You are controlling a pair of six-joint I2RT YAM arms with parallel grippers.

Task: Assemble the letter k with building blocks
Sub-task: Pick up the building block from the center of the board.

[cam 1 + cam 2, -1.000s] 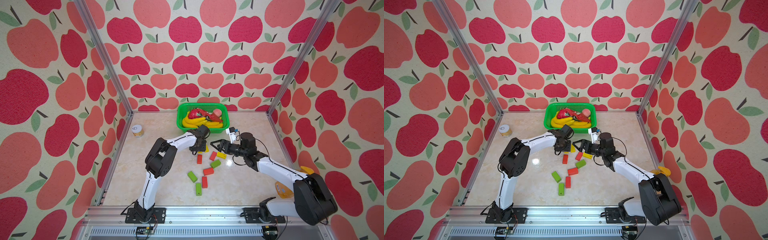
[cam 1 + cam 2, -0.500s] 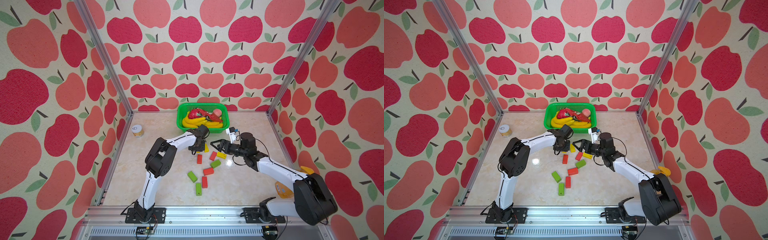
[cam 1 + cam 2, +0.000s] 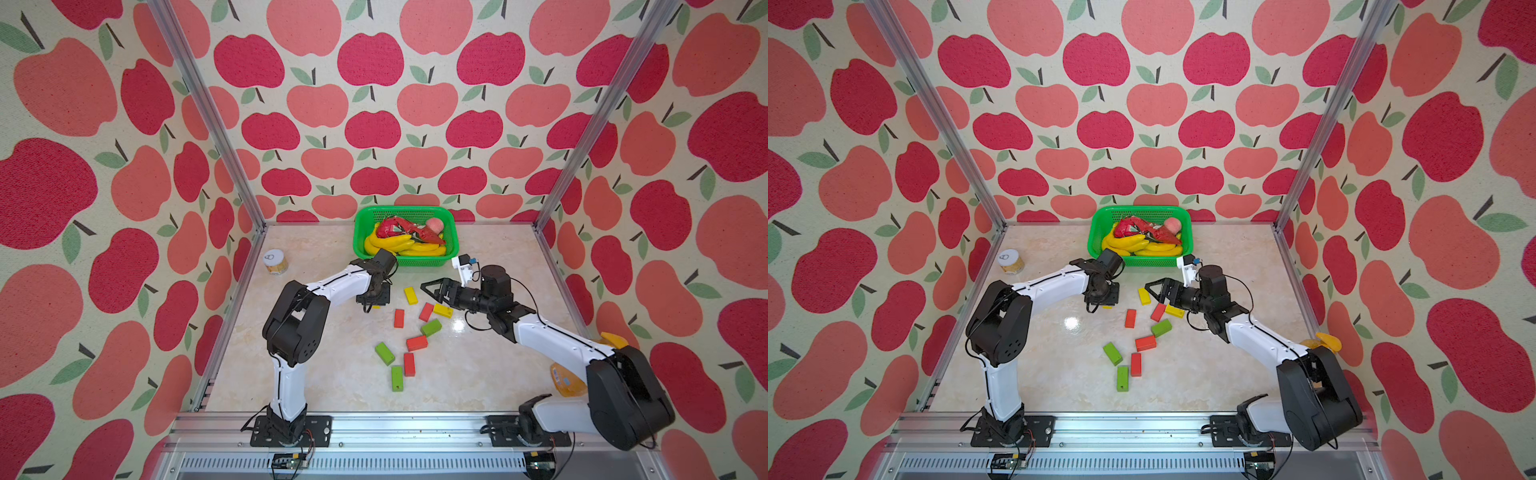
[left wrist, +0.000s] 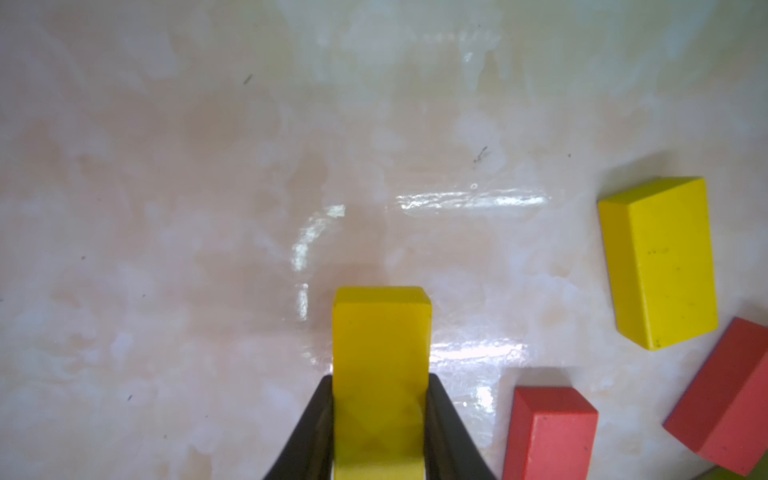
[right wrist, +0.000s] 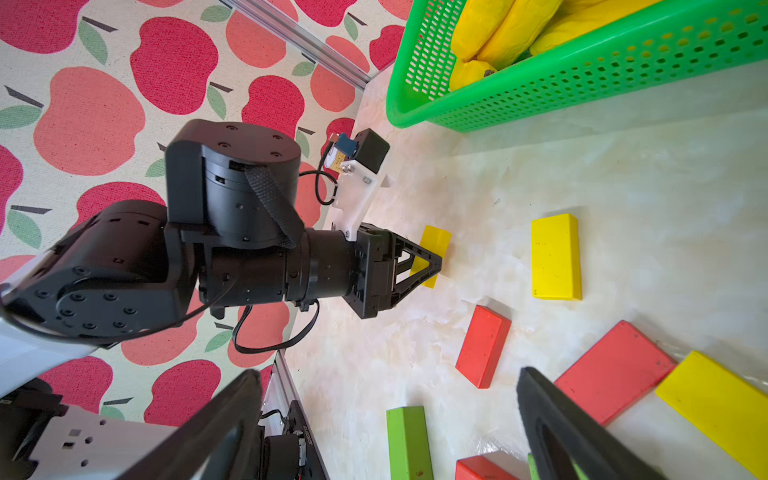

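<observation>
Left wrist: yellow block point(image 4: 380, 332), seemingly tighter

The tabletop point(image 4: 208, 166) looks glossy and marbled, the building blocks point(image 4: 660, 262) smooth matt, the basket point(image 5: 582, 87) shiny plastic.

no legible txt, brand, nr or sign anywhere. only candidate: small jar point(image 3: 275, 262) at mid-left of frame by the wall, w/ a dark mark on its pale lid, too small to read.
</observation>
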